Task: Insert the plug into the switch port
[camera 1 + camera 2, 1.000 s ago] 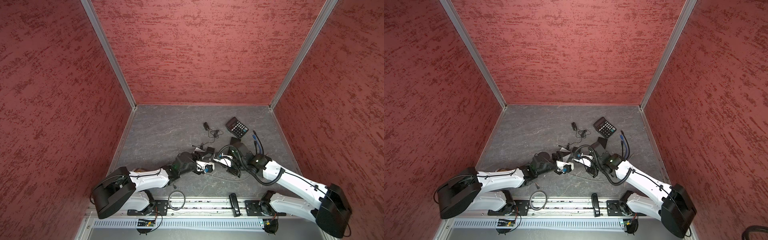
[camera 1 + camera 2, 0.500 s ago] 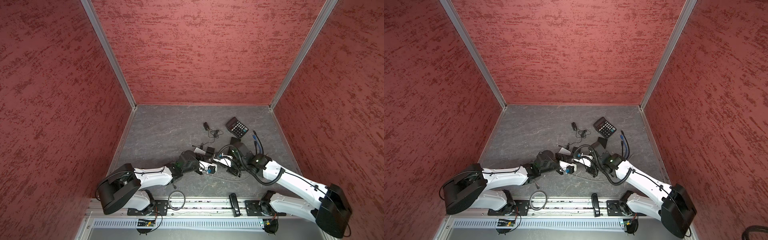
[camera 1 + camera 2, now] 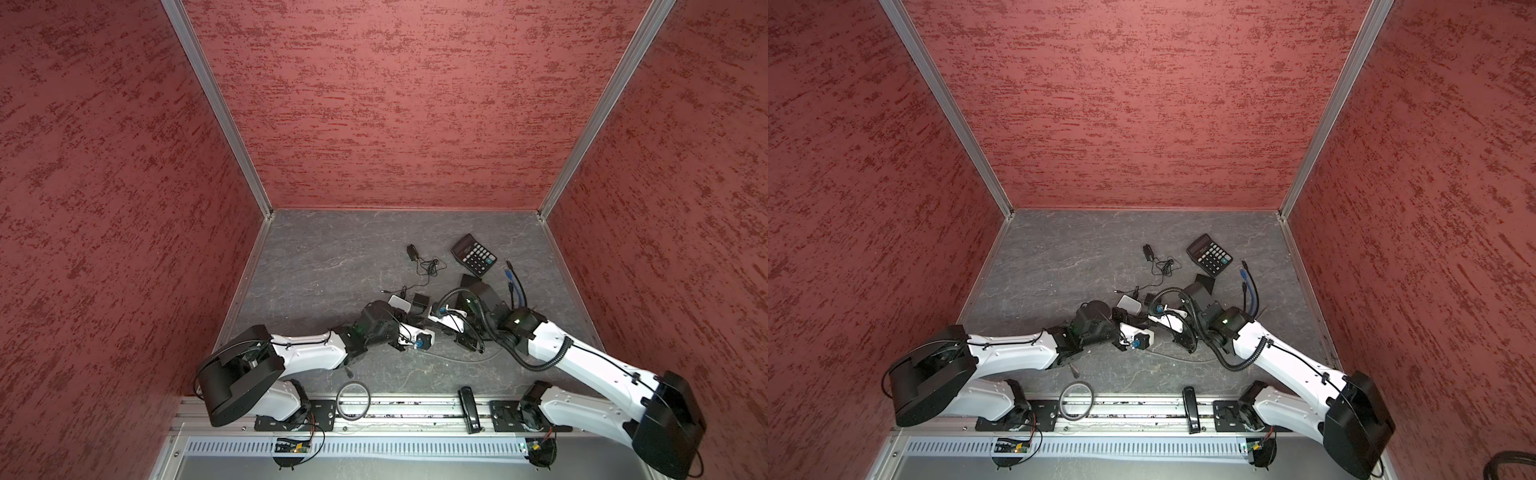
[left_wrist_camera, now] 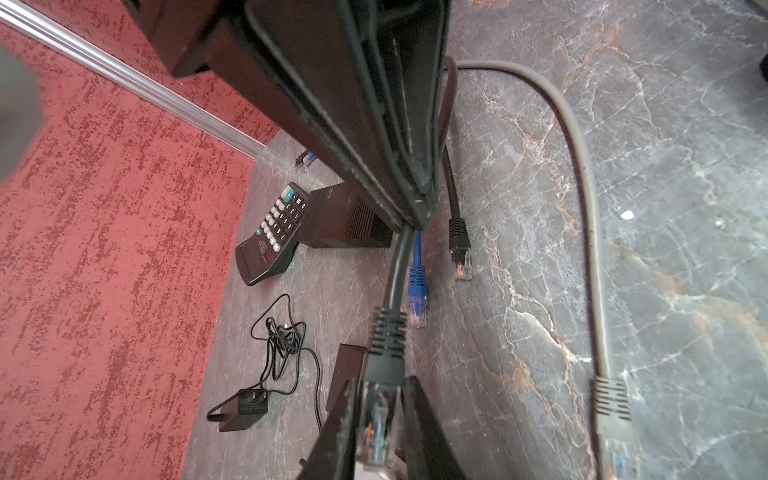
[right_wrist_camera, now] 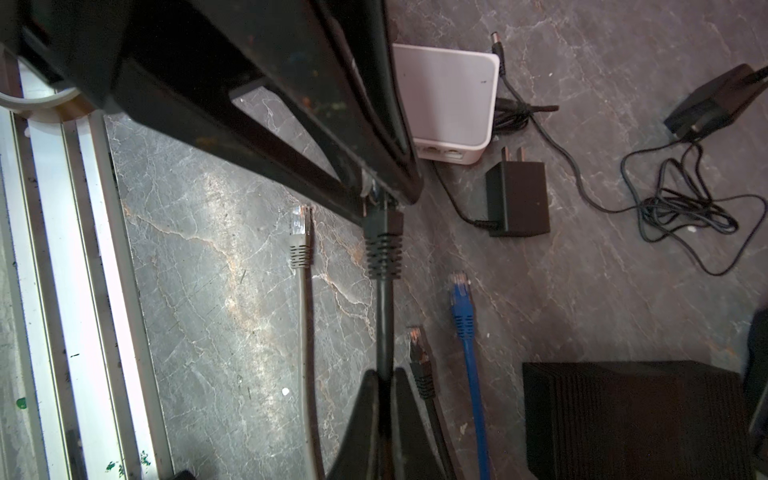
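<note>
Now the plug (image 4: 376,424) sits pinched between the fingers of my left gripper (image 4: 380,388), near the white switch (image 5: 446,95) but apart from it. My right gripper (image 5: 384,376) is clamped narrow on its black cable (image 5: 384,316), above the grey table (image 5: 249,249).

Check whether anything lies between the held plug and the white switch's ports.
Partly: the black power adapter lies just off the port face of the white switch, and its thin lead crosses in front of it. The plug, in the left gripper, is close by.
</note>
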